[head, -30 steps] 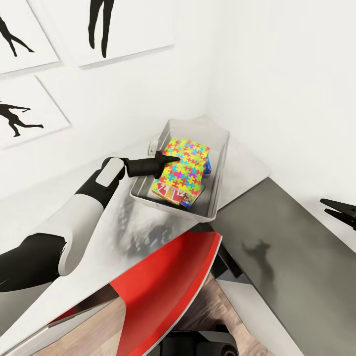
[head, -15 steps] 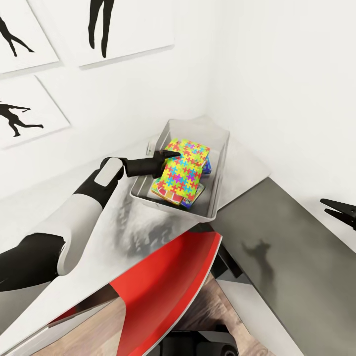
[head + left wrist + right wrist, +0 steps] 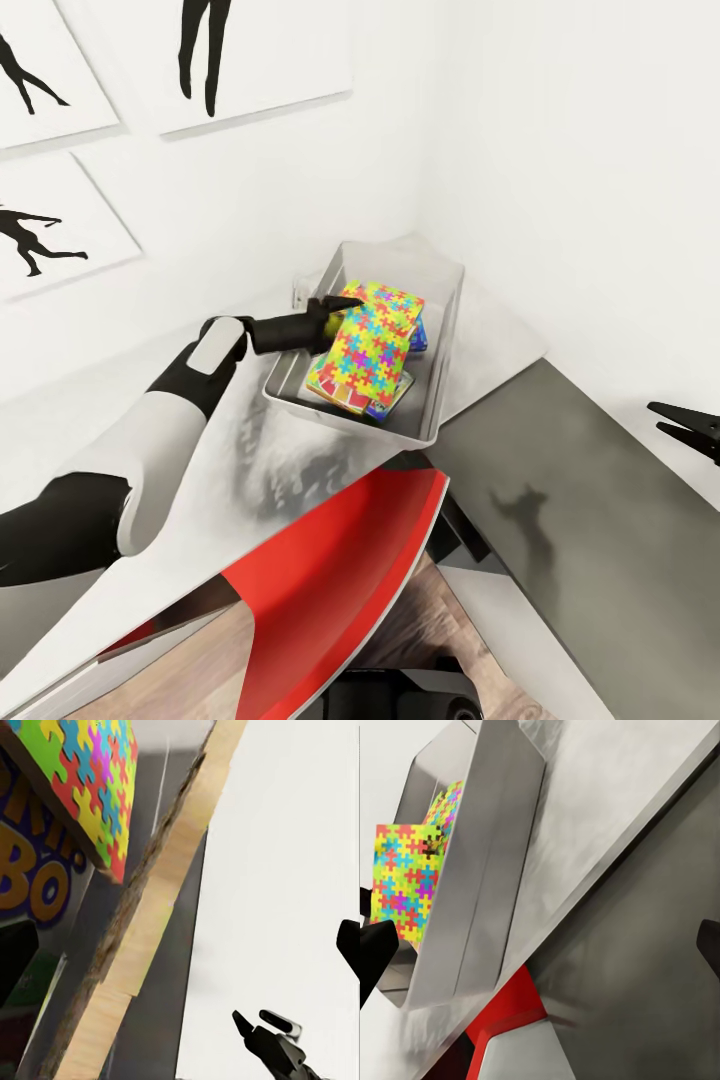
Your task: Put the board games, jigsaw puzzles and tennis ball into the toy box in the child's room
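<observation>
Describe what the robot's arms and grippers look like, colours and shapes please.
The left arm has smooth rounded light-grey shells, black at the upper arm and joints, narrowing to a slim black wrist. The left gripper is black with thin pointed fingers. The right gripper is likewise black, two tapered fingers. No cables or markings are visible.

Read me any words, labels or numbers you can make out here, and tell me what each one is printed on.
"BO": big orange letters on the light-coloured box under the jigsaw puzzle box, left wrist view; the word is cut off.
Partial orange letters above that on the same box: too cropped to read.
Red and green printing on the bottom box in the toy box, head view: too small to read.
Wall pictures: silhouettes, no text.
</observation>
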Motion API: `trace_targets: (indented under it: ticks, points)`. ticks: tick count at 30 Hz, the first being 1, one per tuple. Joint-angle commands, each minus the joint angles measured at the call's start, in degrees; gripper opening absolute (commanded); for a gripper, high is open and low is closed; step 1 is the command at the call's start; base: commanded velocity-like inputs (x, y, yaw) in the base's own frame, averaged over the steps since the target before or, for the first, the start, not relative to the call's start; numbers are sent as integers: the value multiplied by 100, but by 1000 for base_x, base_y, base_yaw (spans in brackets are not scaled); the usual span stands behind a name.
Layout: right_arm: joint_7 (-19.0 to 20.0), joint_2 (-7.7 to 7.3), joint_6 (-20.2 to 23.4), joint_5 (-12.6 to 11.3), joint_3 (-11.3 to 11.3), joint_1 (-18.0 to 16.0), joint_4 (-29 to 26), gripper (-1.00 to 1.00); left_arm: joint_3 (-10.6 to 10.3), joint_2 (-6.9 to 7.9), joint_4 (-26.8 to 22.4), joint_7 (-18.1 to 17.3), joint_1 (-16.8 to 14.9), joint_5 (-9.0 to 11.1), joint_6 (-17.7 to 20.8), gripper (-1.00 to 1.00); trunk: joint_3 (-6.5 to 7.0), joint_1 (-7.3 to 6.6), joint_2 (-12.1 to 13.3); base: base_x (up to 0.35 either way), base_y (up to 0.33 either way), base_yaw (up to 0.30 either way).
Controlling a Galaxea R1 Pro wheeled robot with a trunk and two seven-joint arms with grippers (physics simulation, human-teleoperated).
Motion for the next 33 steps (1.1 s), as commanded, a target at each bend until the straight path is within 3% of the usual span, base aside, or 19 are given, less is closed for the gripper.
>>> trace_targets:
  ticks: [1,4,8,33]
  points:
    - [55,-1,23,52,-5,-6,2,100,97,-10,-6,-53,1,-21,34,100,-7,3,-9,0,0,0]
    - [55,-1,23,52,-4,-6,2,100,364,-28,-55,-57,19,83,120,100,-7,3,-9,0,0,0]
    - [55,1,23,52,-4,-6,2,100,557,-18,-136,-57,41,184,180,100,-7,3,-9,0,0,0]
    - [63,12,23,52,-3,-6,0,100,808,129,-447,155,49,258,288,100,-7,3,-9,0,0,0]
